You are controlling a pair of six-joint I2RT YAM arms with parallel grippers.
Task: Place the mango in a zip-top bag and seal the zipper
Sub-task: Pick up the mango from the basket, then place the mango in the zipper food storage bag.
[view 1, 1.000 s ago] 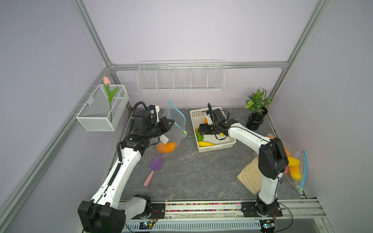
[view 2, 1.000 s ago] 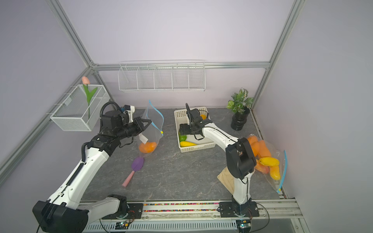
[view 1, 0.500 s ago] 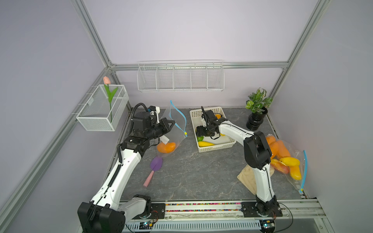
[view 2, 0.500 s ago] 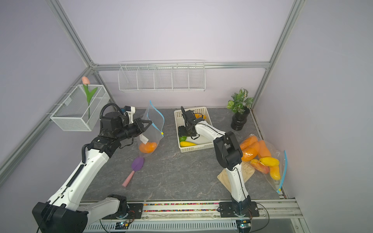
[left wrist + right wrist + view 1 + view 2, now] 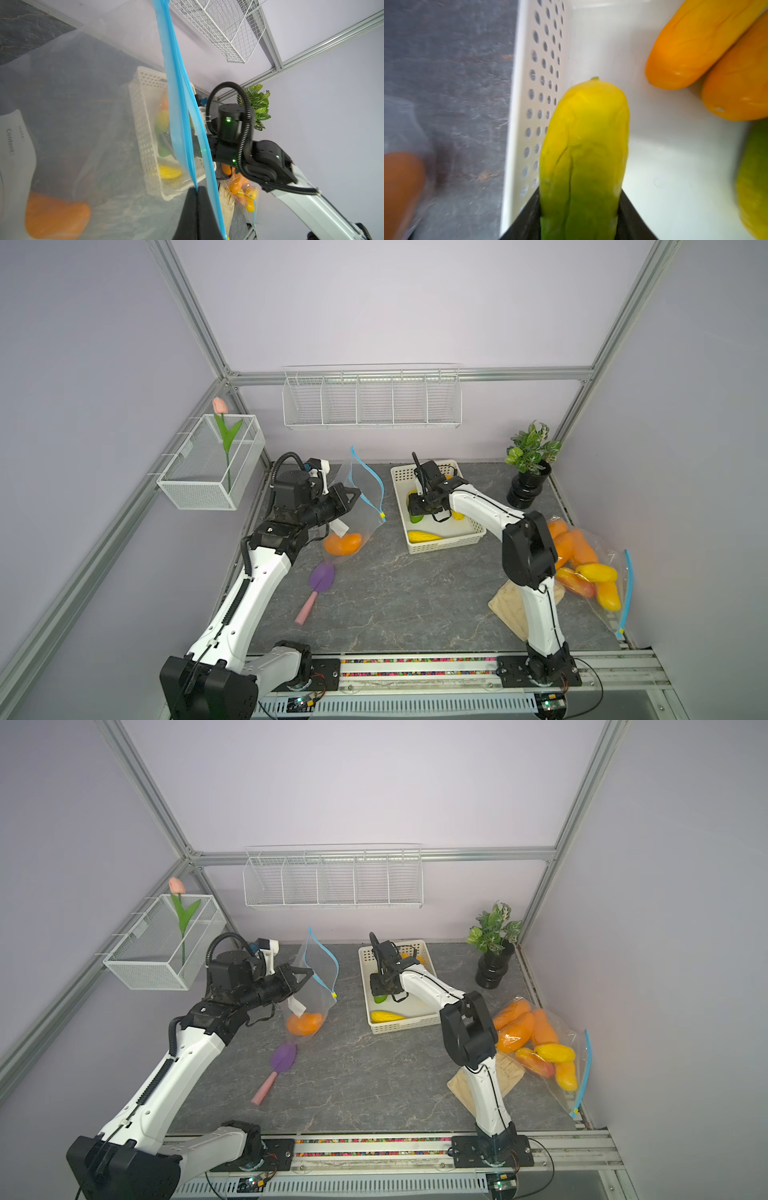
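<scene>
Reaching down into the white basket (image 5: 441,546), the right fingers (image 5: 525,224) were pressed against both sides of a mango (image 5: 583,145), one dark finger on each flank. The fruit was green at the gripped end and yellow at its free end, and it lay just beside the basket's perforated wall. Four more mangoes shared the basket: two orange ones (image 5: 695,41) touching each other, a yellow one (image 5: 424,536) near the front wall, and another green-yellow one at the edge of the right wrist view.

Beside the basket, on the side toward the left arm, a clear bag (image 5: 360,499) hung upright. The left fingers (image 5: 187,218) were pressed together, pinching its rim at the blue zipper strip (image 5: 365,477). The two halves of that strip bowed apart, so the mouth stood open, with the yellow slider (image 5: 381,514) at the end nearer the basket. An orange mango (image 5: 343,543) lay in the bottom of the bag, low over the bench (image 5: 395,605); whether the bag touched the bench could not be told.

In front of the held bag a purple scoop (image 5: 322,577) with a pink handle lay flat on the bench. To the right of the basket, toward the far corner, stood a potted plant (image 5: 530,456). Well apart from the basket on that same side, a second bag (image 5: 611,556) lay at the bench edge holding orange and yellow mangoes, and a tan cloth (image 5: 505,608) lay beside it.
</scene>
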